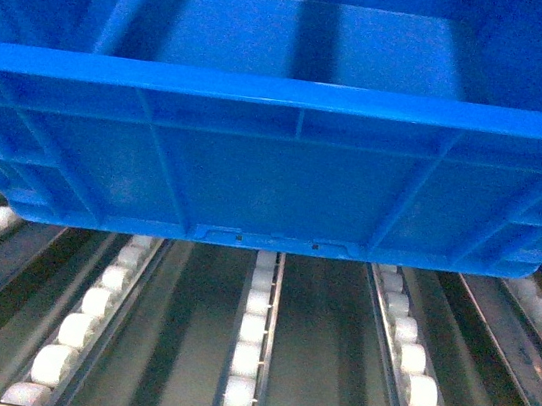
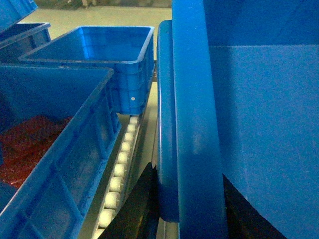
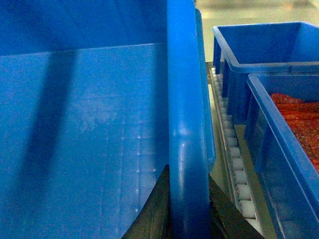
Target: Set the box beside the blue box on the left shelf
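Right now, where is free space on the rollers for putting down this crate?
Bare roller rails lie below the held box. Crowded at both flanks: the neighbour crate holding red items on its left, another such crate on its right, with narrow roller strips between.

Pale greenish floor (image 2: pixel 99 15) shows way back behind the racks (pretty washed out). Everything's got a heavy blue tint, lighting's dim.
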